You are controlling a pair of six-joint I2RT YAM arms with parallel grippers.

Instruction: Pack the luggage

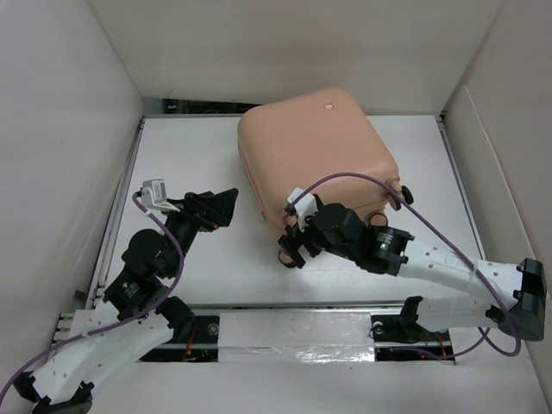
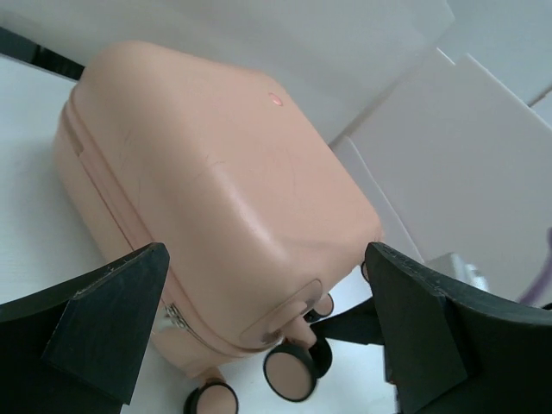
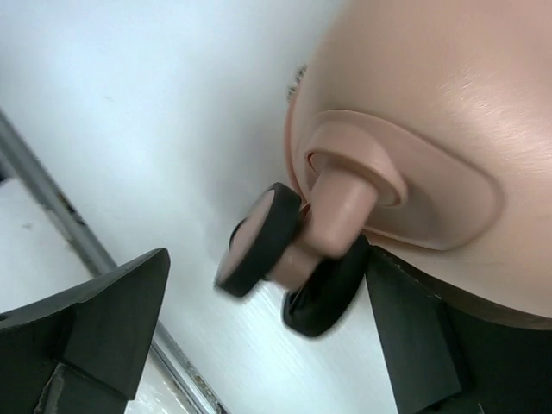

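Observation:
The luggage (image 1: 317, 147) is a peach-pink hard-shell suitcase, lying closed on the white table at the back centre. In the left wrist view the luggage (image 2: 216, 190) shows its zipper seam and its black-and-pink wheels (image 2: 291, 371). My left gripper (image 1: 221, 207) is open and stands apart from the case, to its left, with nothing between its fingers (image 2: 103, 328). My right gripper (image 1: 290, 248) is open at the case's near left corner. One caster wheel (image 3: 257, 241) sits between its fingers (image 3: 103, 319), and the right finger is close against the wheel's dark twin.
White walls (image 1: 60, 129) enclose the table on three sides. A metal rail (image 1: 293, 332) runs along the near edge and another along the left side. A purple cable (image 1: 362, 177) loops from my right arm over the case's near edge.

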